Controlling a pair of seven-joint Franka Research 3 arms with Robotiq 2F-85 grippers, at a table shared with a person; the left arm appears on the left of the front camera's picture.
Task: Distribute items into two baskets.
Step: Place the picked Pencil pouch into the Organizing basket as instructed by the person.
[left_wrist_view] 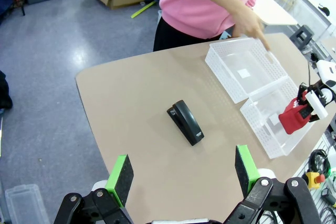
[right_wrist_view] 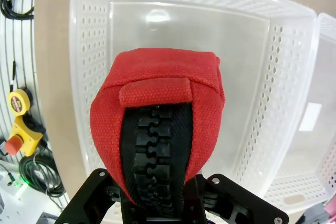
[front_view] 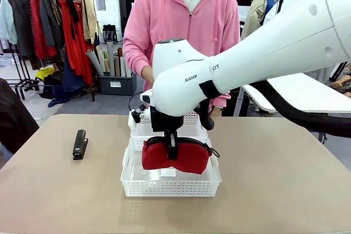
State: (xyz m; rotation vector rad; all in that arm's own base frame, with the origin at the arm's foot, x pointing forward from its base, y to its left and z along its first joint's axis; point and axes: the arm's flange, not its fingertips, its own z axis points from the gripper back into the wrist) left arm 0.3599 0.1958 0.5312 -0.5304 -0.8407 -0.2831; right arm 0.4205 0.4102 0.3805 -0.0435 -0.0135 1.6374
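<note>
Brightness: bright, even indoor light in all three views
Source: from above, with a pale reflection on the grey floor [left_wrist_view: 79, 59] in the left wrist view
Glare: a white patch on the clear bottom of the basket [right_wrist_view: 157, 17]
Shadows: soft and faint, a thin one beside the stapler [front_view: 80, 144] on the table [front_view: 274, 179]
Focus: front view sharp; the pouch [right_wrist_view: 157, 108], very close to the right wrist lens, is sharp too (weave and zipper teeth clear)
Distortion: wide-angle bending in both wrist views, table edge curved

Right arm [front_view: 263, 53] reaches centre, jaws clamped; left jaws wide.
</note>
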